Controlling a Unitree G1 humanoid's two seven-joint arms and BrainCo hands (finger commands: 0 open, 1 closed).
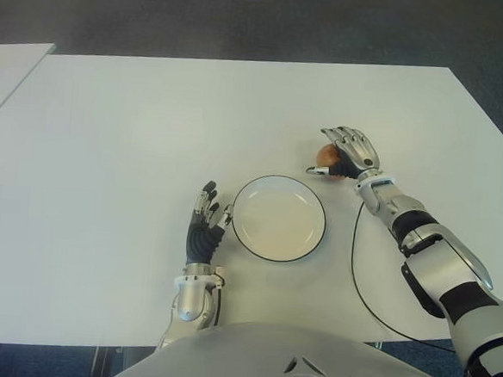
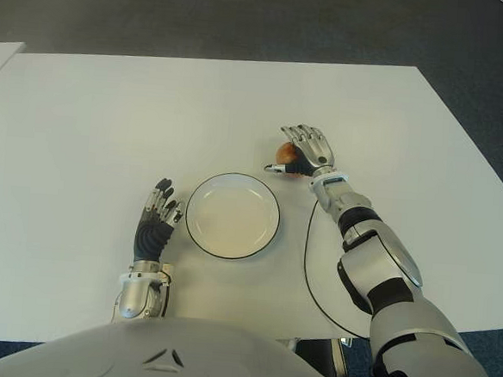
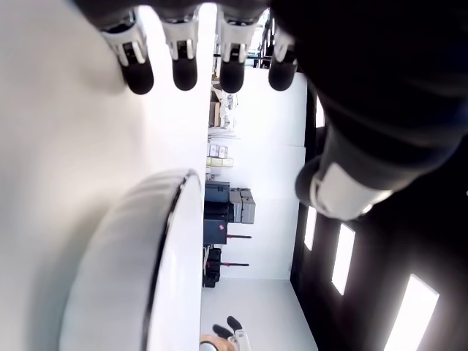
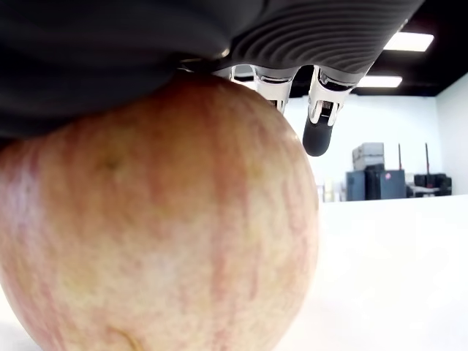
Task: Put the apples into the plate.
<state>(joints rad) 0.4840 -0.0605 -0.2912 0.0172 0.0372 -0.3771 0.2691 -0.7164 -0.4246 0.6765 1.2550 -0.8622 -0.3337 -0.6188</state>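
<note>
Right hand: the silver-and-black multi-fingered right hand [image 1: 347,152] sits over the red-yellow round apple [image 4: 153,219], palm against the fruit's top. Its fingers [image 4: 319,117] extend past the apple rather than wrapping it, so whether the hand actually grips the fruit cannot be told.

Apple: on the white rectangular table [image 1: 135,120], just beyond the far right edge of the plate and apart from it; mostly hidden under the right hand in the eye views, where only its reddish left side shows.

Plate: the white round plate with a thin dark rim [image 1: 236,231] lies near the table's front edge, between the two hands, with nothing in it.

Left hand: the black-fingered left hand [image 1: 206,224] shows just beside the plate on its left, fingers [image 3: 184,69] straight and slightly spread, holding nothing.

Cable: a thin black cable [image 1: 353,273] curves over the table from the right wrist toward the front edge.

Side surface: the corner of a second white table [image 1: 10,64] shows at far left.
</note>
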